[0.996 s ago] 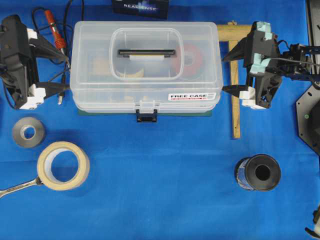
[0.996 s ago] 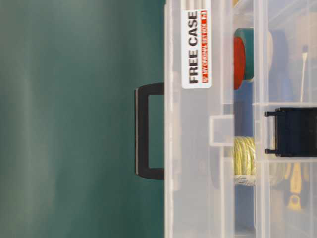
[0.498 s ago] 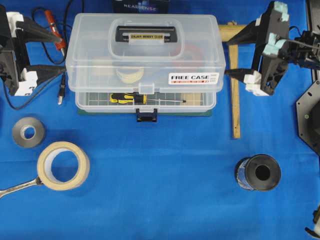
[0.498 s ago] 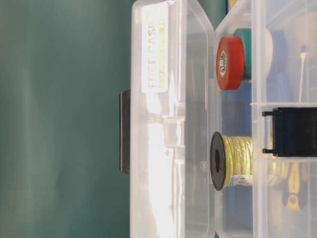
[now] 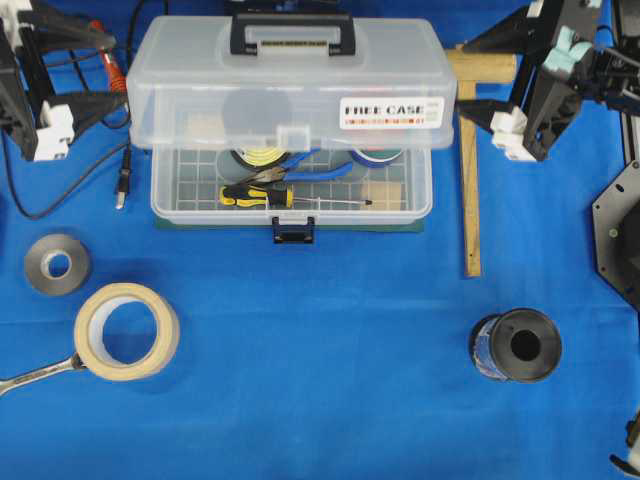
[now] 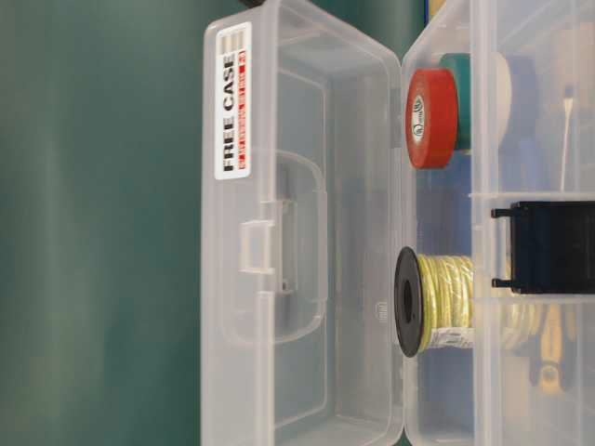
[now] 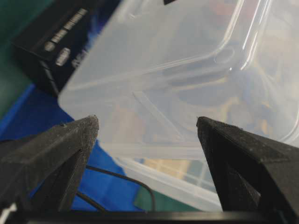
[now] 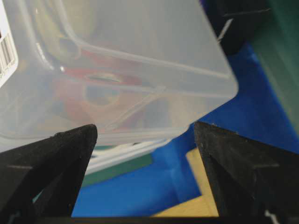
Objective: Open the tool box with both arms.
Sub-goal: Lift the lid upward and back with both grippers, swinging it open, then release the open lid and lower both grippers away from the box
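Note:
The clear tool box (image 5: 290, 100) stands at the back middle with its lid tilted up and back. The black handle (image 5: 292, 33) is at the far edge, the "FREE CASE" label (image 5: 392, 112) faces up, and the dark blue latch (image 5: 293, 231) hangs loose on the base. A screwdriver (image 5: 270, 197), a wire spool and tape rolls lie inside. My left gripper (image 5: 120, 70) is open at the lid's left end, my right gripper (image 5: 462, 76) open at its right end. The wrist views show the lid (image 7: 187, 70) (image 8: 117, 60) just beyond my open left gripper (image 7: 147, 123) and right gripper (image 8: 145, 128). The table-level view shows the raised lid (image 6: 297, 232).
A grey tape roll (image 5: 56, 264), a masking tape roll (image 5: 127, 331) and a wrench (image 5: 35, 372) lie front left. A black spool (image 5: 517, 346) stands front right. A wooden mallet (image 5: 469, 170) lies right of the box. A red-handled tool (image 5: 108, 62) and cables lie by the left gripper.
The lid has swung from shut to well open, tilting up and back. Both grippers have moved toward the back with its ends, still open.

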